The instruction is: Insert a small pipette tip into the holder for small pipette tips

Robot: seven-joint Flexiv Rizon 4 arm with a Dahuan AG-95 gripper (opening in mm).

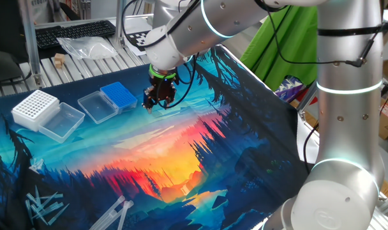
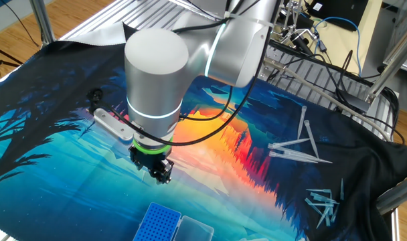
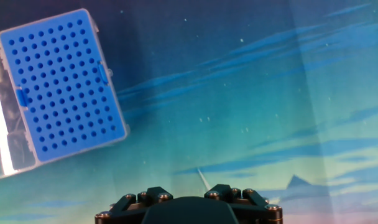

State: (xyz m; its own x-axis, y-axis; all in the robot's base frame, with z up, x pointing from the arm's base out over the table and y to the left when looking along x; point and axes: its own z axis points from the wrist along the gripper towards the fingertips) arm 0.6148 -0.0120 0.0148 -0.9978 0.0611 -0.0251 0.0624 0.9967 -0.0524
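Observation:
The holder for small pipette tips is a blue rack with its clear lid folded open beside it. It fills the upper left of the hand view, and its holes look dark and empty. My gripper hangs just above the mat, right of the holder and apart from it. Its finger bases stand wide apart with nothing between them. A thin pale streak lies just ahead of it; I cannot tell if it is a tip. Loose clear pipette tips lie at the mat's near left corner.
A larger white rack with its own clear lid stands left of the blue one. More clear tips and long clear plastic pieces lie near the mat's end. A plastic bag sits on the metal rollers behind.

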